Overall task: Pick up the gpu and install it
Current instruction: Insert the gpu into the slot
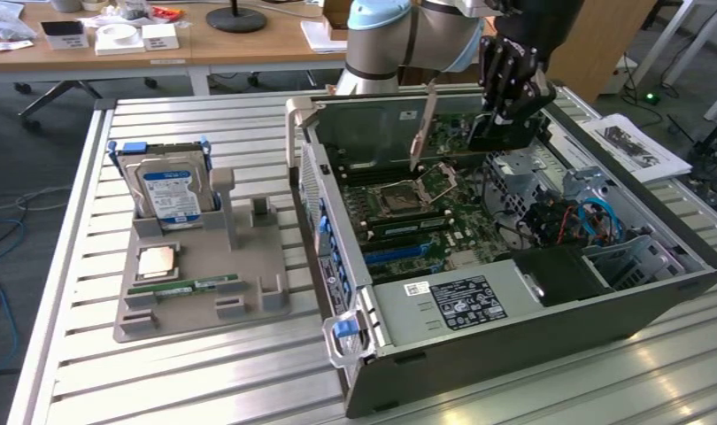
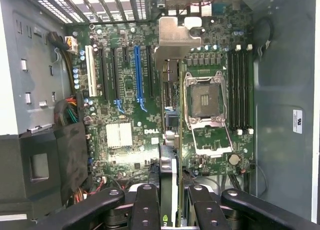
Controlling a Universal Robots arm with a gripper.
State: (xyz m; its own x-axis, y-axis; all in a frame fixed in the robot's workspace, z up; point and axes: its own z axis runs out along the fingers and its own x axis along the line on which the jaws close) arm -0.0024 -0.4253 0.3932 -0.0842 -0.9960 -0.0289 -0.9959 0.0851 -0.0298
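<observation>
The gpu (image 1: 491, 137) is a dark flat card with a silvery metal bracket (image 1: 426, 124) at one end. My gripper (image 1: 509, 99) is shut on it and holds it above the motherboard (image 1: 424, 221) inside the open computer case (image 1: 512, 345). In the wrist view the gpu (image 2: 169, 160) runs edge-on away from my gripper (image 2: 172, 212), and its bracket (image 2: 176, 37) is at the far end. It hangs over the board between the blue expansion slot (image 2: 138, 74) and the CPU socket (image 2: 205, 99), clear of the board.
At the exterior view's left, a grey holder (image 1: 199, 305) carries a hard drive (image 1: 170, 190), a green memory stick (image 1: 193, 286) and a small square chip (image 1: 158, 261). The case walls, the power supply (image 1: 453, 301) and the drive-bay cables (image 1: 571, 217) hem in the board.
</observation>
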